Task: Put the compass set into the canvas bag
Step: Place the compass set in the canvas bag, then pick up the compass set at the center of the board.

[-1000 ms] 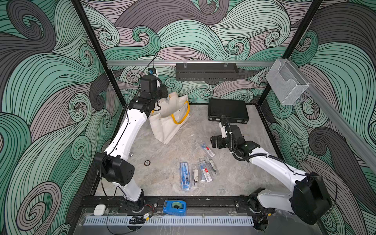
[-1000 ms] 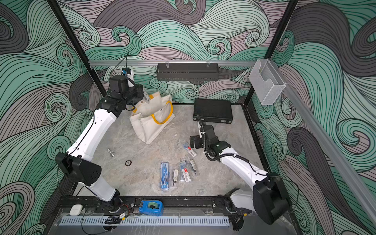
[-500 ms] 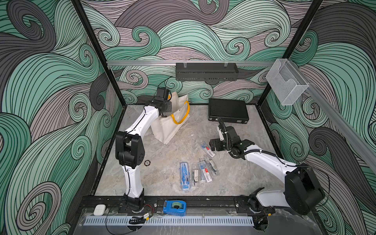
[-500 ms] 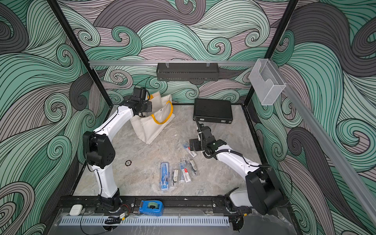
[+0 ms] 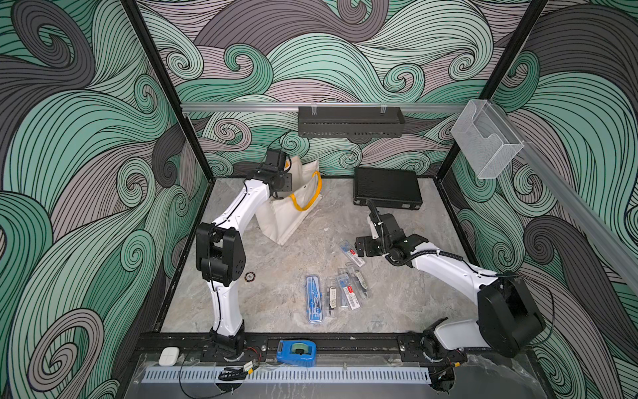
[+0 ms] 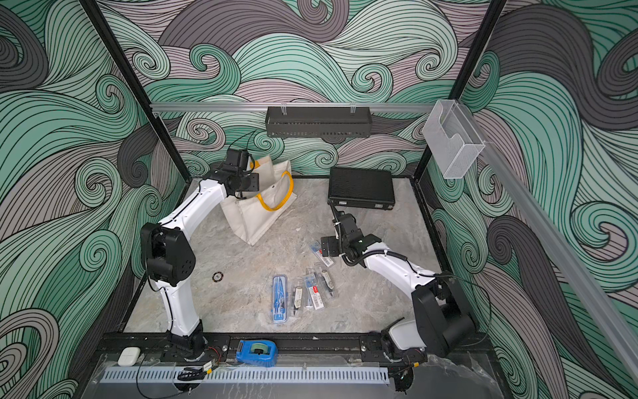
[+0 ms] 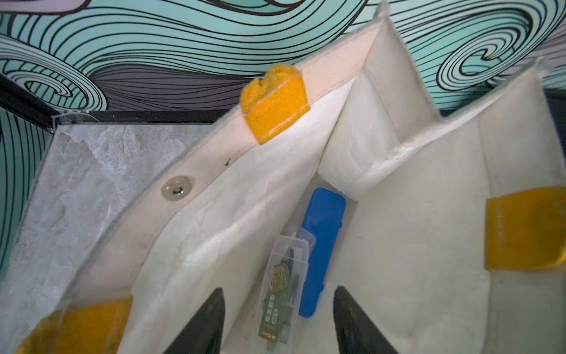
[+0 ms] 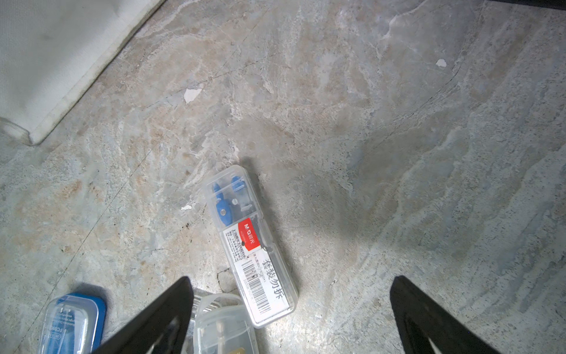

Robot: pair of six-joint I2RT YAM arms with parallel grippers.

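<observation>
Left wrist view puts the clear plastic compass set with a green label (image 7: 280, 285) in the lower middle of the frame. It lies inside the off-white canvas bag with yellow strap handles (image 7: 413, 245), against a flat blue plastic case (image 7: 321, 245). My left gripper (image 7: 278, 289) hangs over it, fingers parted wider than the case and gripping nothing. In the right wrist view, my right gripper (image 8: 291, 278) is spread wide above a clear compass case with a red label (image 8: 251, 245), which lies at lower centre on the grey marbled table (image 8: 367, 122).
</observation>
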